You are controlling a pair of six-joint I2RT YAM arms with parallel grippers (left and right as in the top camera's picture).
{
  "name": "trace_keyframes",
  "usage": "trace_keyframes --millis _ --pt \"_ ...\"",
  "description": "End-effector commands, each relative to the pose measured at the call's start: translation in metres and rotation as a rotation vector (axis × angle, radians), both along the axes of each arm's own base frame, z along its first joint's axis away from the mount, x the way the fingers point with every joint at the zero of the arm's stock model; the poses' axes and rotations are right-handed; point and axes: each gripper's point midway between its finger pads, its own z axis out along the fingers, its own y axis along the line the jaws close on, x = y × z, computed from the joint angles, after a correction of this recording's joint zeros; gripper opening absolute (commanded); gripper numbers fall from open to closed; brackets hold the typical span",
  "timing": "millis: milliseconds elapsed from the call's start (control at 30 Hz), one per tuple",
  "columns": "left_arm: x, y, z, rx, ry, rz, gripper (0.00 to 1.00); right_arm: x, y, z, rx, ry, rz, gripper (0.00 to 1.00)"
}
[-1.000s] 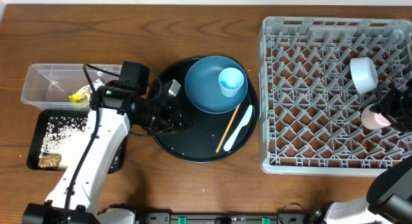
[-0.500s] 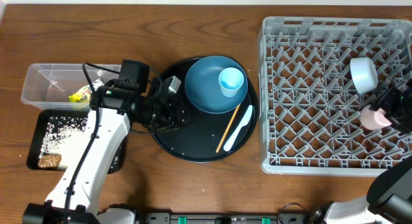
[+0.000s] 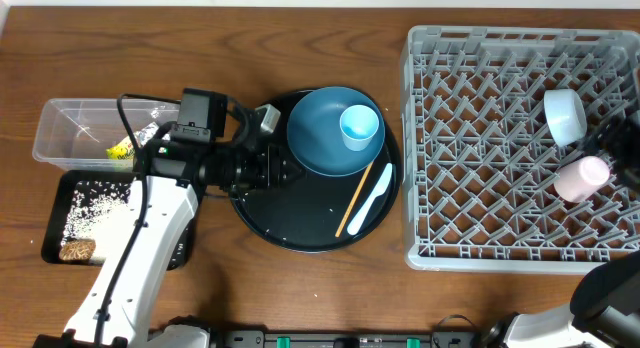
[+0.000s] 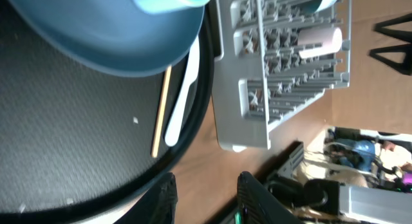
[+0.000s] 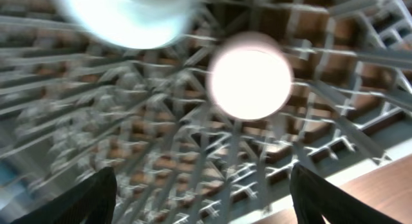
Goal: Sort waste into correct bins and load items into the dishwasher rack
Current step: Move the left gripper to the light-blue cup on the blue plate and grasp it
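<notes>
The right gripper [image 5: 206, 201] is open wide, and nothing sits between its two dark fingers [image 5: 90, 198]. In the right wrist view they show at the bottom corners. The pink cup [image 5: 250, 74] is in the upper middle, with its round end to the camera. It is apart from the fingers. From above, the pink cup [image 3: 582, 176] lies on its side in the grey rack [image 3: 480, 138], near the right edge. The white bowl [image 3: 564, 115] rests in the rack just above it in the picture.

The left gripper [image 4: 207, 198] is open a little and holds nothing. Its two fingers poke up from the bottom of the left wrist view. From above, it hangs over the left part of the round black tray [image 3: 290, 223], in the middle of the picture.

On that tray sits the blue plate [image 3: 320, 138], just right of the left gripper, at the top of the tray. The light blue cup [image 3: 359, 126] stands on the plate. The chopstick [image 3: 355, 200] and the white knife [image 3: 374, 200] lie side by side on the tray's right part, below the plate.

At the left of the brown table [image 3: 250, 48] is the clear tub [image 3: 70, 128] with the yellow-green wrapper [image 3: 122, 148] inside. Just below it, the flat black tray [image 3: 55, 223] holds white rice [image 3: 95, 203] and a small brown lump [image 3: 76, 250].
</notes>
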Motion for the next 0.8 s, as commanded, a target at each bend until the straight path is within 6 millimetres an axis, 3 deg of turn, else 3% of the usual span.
trace_keyframes --millis 0,67,367,533,633,767 --pt "0.010 0.006 0.001 0.047 -0.029 0.053 0.33 0.018 0.030 0.040 0.118 -0.170 0.146 0.79" --pt "0.019 0.008 -0.002 0.090 -0.052 0.092 0.33 0.019 0.045 0.049 0.174 -0.200 0.191 0.78" --pt "0.065 -0.012 0.007 0.238 -0.249 0.312 0.34 0.008 0.074 0.041 0.215 -0.114 0.259 0.77" --pt "0.082 -0.040 0.009 0.249 -0.339 0.370 0.37 0.010 0.087 0.039 0.208 -0.098 0.303 0.77" --pt "0.092 -0.057 -0.002 0.246 -0.345 0.387 0.37 0.011 0.091 0.038 0.197 -0.088 0.320 0.77" --pt "0.107 -0.069 -0.039 0.259 -0.287 0.423 0.38 0.011 0.095 0.038 0.189 -0.080 0.335 0.78"
